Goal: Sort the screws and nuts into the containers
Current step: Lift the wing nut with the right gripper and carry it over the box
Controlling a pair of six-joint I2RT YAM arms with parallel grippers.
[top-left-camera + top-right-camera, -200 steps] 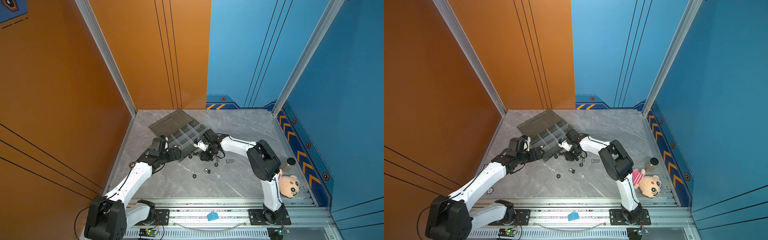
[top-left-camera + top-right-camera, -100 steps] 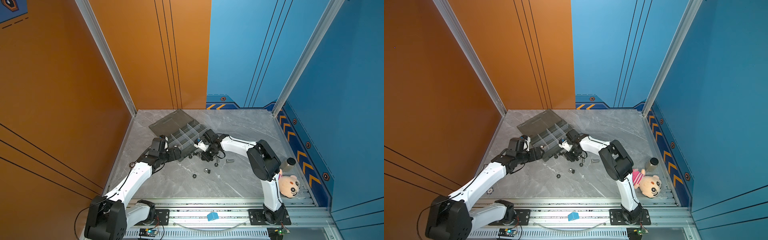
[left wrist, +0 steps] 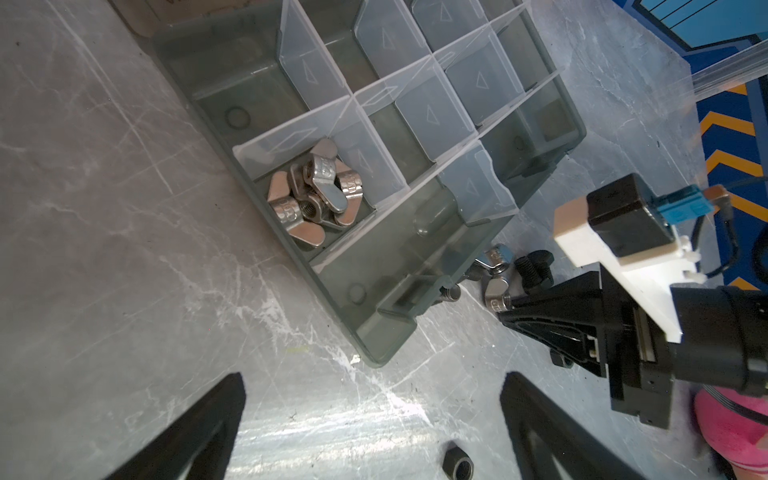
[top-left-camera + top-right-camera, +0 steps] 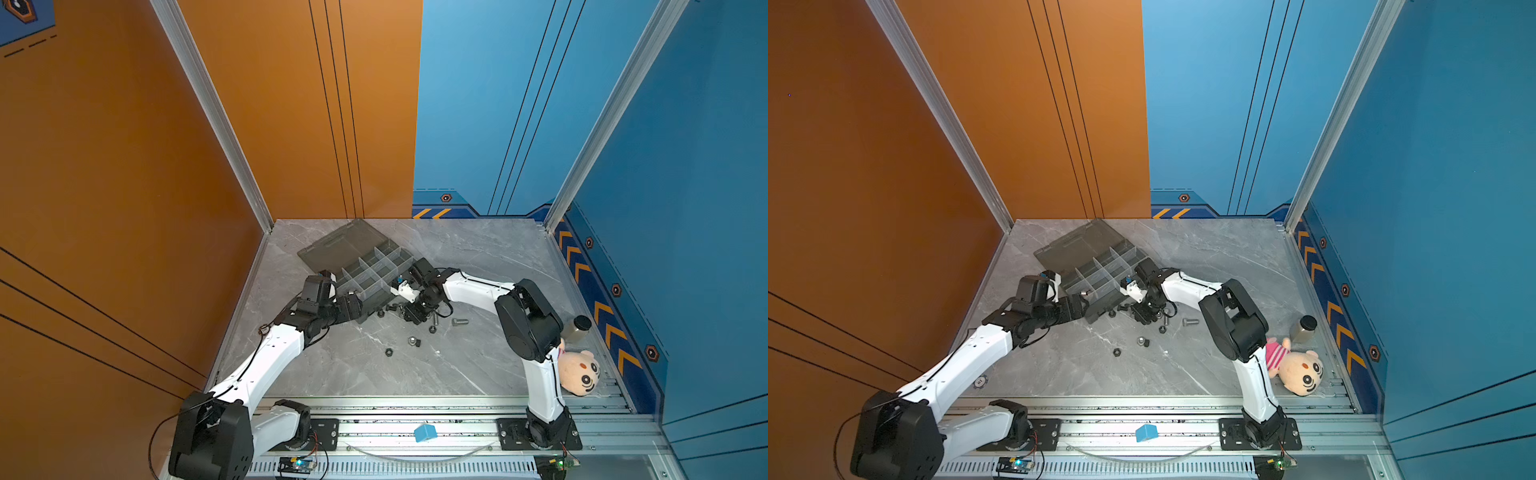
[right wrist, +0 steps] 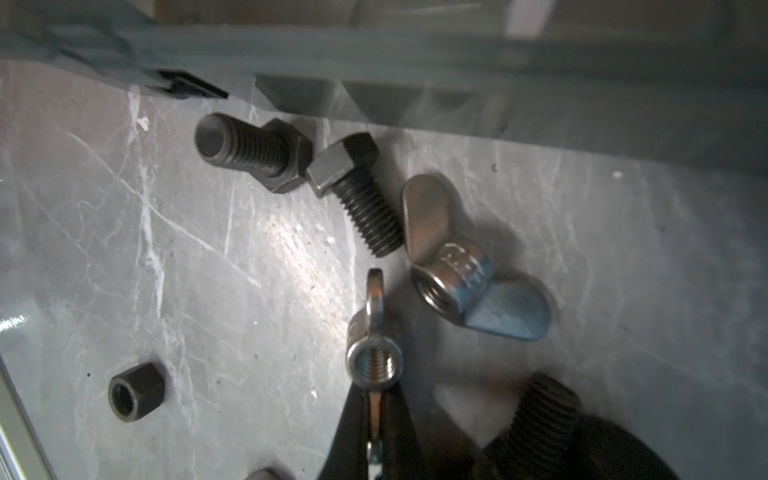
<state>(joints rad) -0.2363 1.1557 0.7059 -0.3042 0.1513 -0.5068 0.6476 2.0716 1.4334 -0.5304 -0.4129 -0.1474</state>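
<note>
While the left gripper (image 3: 370,415) stands spread at the box's (image 4: 386,259) 7 o'clock, the right gripper (image 5: 374,419) pinches a wing nut (image 5: 374,357) by one wing at its 5 o'clock, beside black screws (image 5: 357,199).

An orange wall (image 4: 291,104) meets a blue wall (image 4: 478,104) at the back; the grey marbled floor (image 4: 478,249) shows white veins.

Perhaps four wing nuts (image 3: 313,193) in one organizer compartment (image 3: 291,135)
</note>
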